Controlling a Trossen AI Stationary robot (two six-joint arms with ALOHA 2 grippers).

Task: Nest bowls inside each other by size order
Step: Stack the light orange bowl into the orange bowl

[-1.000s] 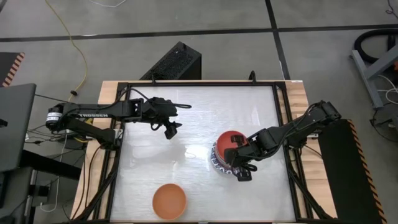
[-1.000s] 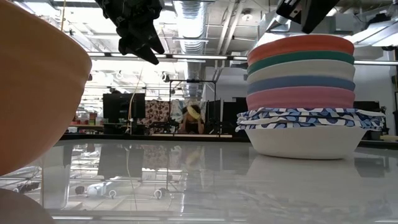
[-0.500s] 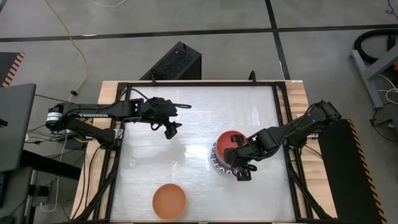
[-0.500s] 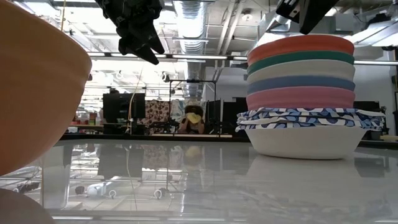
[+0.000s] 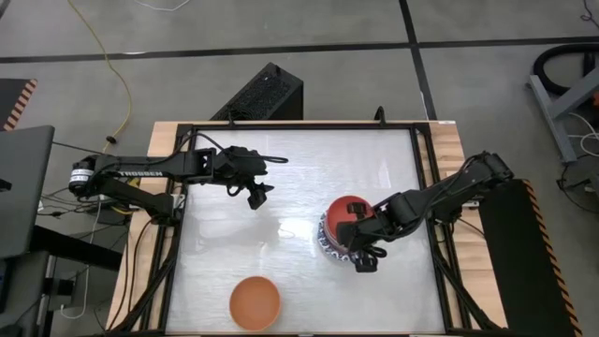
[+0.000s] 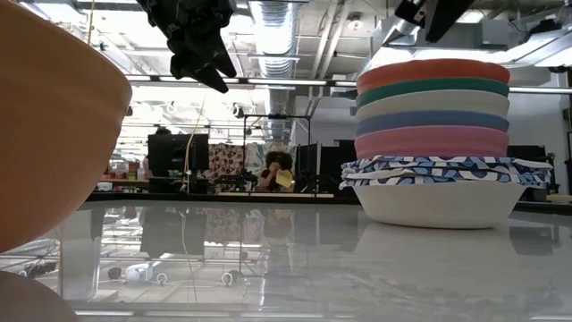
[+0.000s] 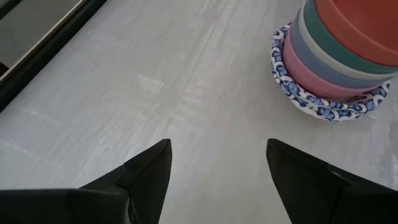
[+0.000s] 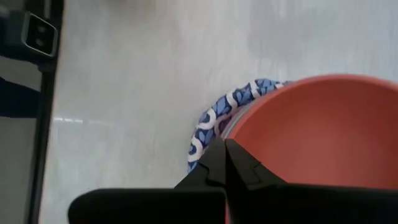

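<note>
- The table top (image 5: 281,197) is looking like a smooth, pale, glossy sheet, mirroring the room's lights in the low view.
- Black metal-looking bars (image 5: 299,124) are framing it, with bare light wood (image 5: 450,145) showing along the outer edge.
- The plain bowls (image 6: 433,105) are showing matt, even, smooth surfaces, as is the orange bowl (image 5: 255,302).
- The patterned bowls (image 7: 323,107) are looking smooth with a slight sheen.
- The left gripper (image 7: 217,180) fingers are appearing as dull, matt black plastic.

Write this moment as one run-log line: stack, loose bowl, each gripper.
stack: red bowl on top | orange bowl: alone, table's near edge | left gripper: open, empty, above table | right gripper: shut, at stack's rim
</note>
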